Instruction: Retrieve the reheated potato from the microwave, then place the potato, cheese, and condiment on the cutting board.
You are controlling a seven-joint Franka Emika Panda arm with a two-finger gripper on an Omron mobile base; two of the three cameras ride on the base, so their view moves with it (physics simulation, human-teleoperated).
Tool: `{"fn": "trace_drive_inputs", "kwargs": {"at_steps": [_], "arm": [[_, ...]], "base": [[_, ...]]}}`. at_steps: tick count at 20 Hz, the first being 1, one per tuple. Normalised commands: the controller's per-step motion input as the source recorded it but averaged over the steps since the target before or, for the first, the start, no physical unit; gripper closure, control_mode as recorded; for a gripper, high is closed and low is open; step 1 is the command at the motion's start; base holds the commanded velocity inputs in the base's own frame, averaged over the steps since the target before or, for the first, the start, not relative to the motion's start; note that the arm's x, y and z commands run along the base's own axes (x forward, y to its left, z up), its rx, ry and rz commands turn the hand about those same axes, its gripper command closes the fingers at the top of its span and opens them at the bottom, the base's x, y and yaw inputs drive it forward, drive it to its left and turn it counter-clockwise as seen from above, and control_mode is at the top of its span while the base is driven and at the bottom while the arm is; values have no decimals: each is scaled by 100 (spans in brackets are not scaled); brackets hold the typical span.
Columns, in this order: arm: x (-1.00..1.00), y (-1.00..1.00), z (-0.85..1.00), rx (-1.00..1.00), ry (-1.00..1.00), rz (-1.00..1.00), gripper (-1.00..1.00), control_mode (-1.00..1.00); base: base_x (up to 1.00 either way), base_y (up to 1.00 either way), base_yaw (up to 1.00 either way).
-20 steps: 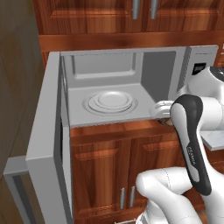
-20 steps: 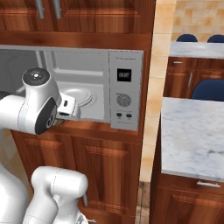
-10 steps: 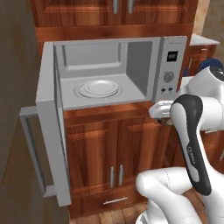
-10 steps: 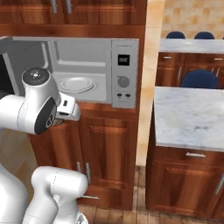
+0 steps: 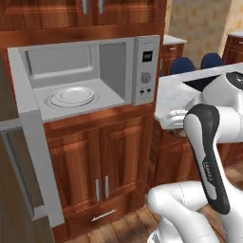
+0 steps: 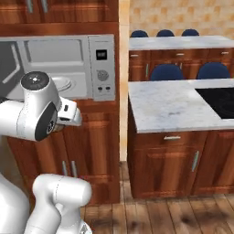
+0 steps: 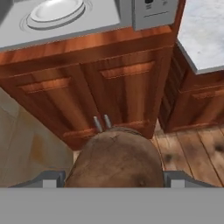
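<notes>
Views swung right; potato [image 7: 114, 158] hides the claw's tips.

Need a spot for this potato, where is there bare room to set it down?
The marble counter is bare from its left edge to the black cooktop at its right. The microwave floor has only narrow margins around its white plate. The potato sits between the jaws.

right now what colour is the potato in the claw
Dark mottled brown, rough-skinned; the potato shows best in the hand view.
</notes>
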Motion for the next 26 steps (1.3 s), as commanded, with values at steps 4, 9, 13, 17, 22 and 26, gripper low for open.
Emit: {"fn": "trace_drive_inputs", "kwargs": {"at_steps": [4, 9, 13, 17, 22, 26], "arm": [[0, 0, 0, 0, 0, 0, 100, 100], [0, 0, 0, 0, 0, 0, 100, 100], [0, 0, 0, 0, 0, 0, 100, 100], [0, 0, 0, 0, 0, 0, 100, 100], [0, 0, 0, 0, 0, 0, 100, 100], [0, 0, 0, 0, 0, 0, 100, 100]], "base": [[1, -15, -75], [10, -28, -64], [43, -35, -31], [59, -43, -10], [64, -46, -2], [64, -49, 0]]}}
